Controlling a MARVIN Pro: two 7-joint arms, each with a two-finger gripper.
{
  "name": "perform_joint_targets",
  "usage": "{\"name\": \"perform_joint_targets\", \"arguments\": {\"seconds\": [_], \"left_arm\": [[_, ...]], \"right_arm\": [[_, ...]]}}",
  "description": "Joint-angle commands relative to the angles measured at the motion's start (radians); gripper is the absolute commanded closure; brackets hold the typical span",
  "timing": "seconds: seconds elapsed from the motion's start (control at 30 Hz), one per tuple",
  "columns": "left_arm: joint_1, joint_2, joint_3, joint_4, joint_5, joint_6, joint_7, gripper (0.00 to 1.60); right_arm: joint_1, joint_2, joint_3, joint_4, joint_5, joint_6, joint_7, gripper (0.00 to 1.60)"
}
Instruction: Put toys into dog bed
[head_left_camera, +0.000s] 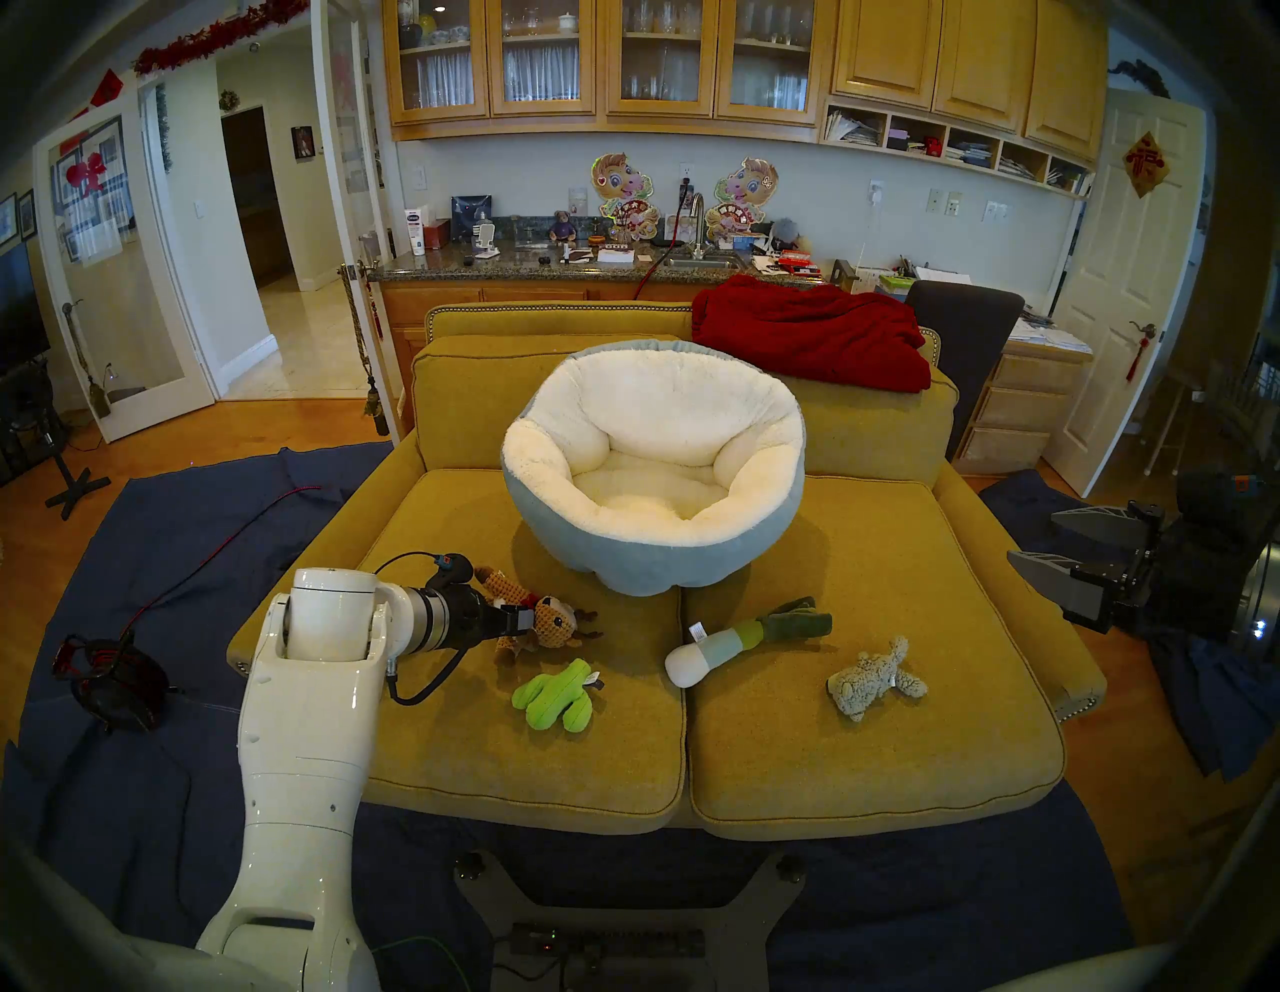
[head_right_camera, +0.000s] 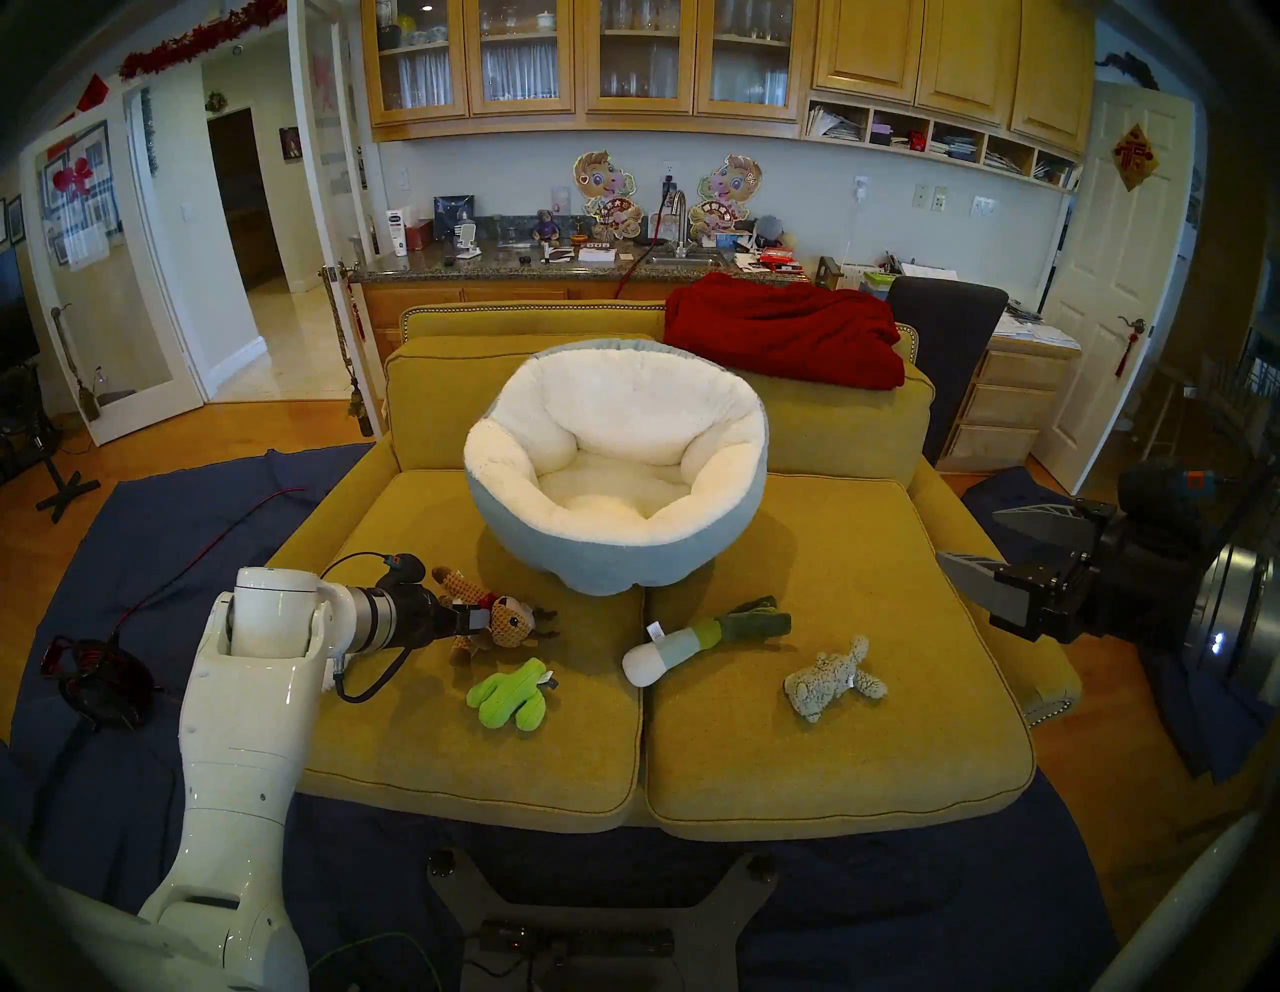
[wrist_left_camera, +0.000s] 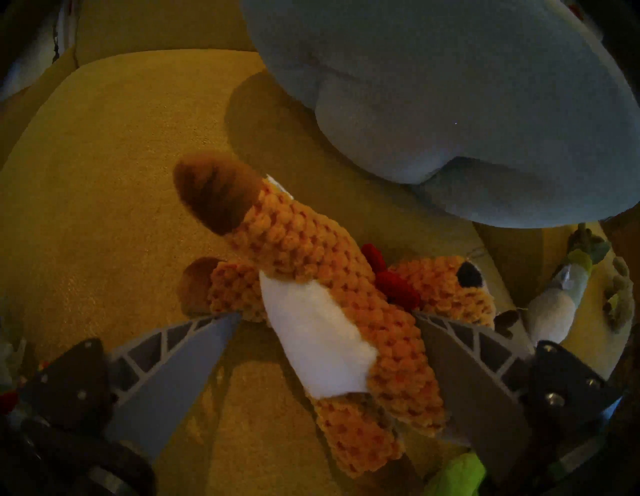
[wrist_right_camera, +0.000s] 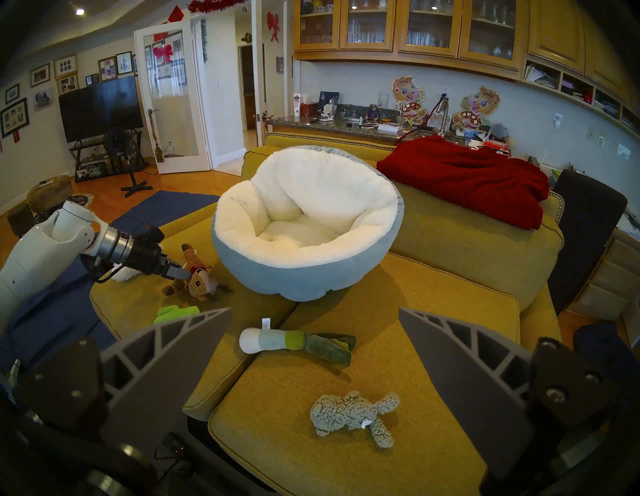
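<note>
The dog bed (head_left_camera: 627, 558), blue-grey outside with a cream fleece lining, sits at the back middle of the sofa seat with nothing in it. In front of it lie a brown-tan reindeer (head_left_camera: 554, 616), a lime-green cactus (head_left_camera: 554, 696), a white-and-green leek (head_left_camera: 727, 644) and a grey fuzzy animal (head_left_camera: 876, 679). My left gripper (wrist_left_camera: 327, 314) is open, its fingers on either side of the reindeer's body (wrist_left_camera: 346, 287), which rests on the cushion. My right gripper (head_left_camera: 1032, 539) hangs open and empty off the sofa's right side. A bit of white fluff (wrist_right_camera: 126, 274) shows under my left wrist.
A red blanket (head_left_camera: 810, 339) is draped over the right of the mustard sofa's backrest (head_left_camera: 485, 377). A dark chair (head_left_camera: 963, 332) stands behind it. A dark blue sheet (head_left_camera: 173, 540) covers the floor, with a black cable reel (head_left_camera: 114, 682) at the left.
</note>
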Motion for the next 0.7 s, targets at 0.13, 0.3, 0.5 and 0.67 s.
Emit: {"name": "perform_joint_targets", "arguments": {"seconds": [0.13,0.3,0.5,0.67], "left_arm": [[-0.040,-0.008,-0.017,-0.010,-0.072,-0.063,-0.080,0.00],[-0.032,-0.003,-0.025,-0.015,-0.099,-0.091,-0.129,0.00],[-0.027,0.004,-0.025,-0.010,-0.105,-0.098,-0.159,0.00],[-0.025,0.013,-0.017,0.000,-0.098,-0.099,-0.167,0.00]], "right_arm": [[0.002,0.002,0.008,0.000,-0.001,0.000,0.000,0.00],[0.002,0.002,0.008,0.000,-0.001,0.000,0.000,0.00],[0.002,0.002,0.009,0.000,-0.001,0.000,0.000,0.00],[0.002,0.002,0.009,0.000,-0.001,0.000,0.000,0.00]]}}
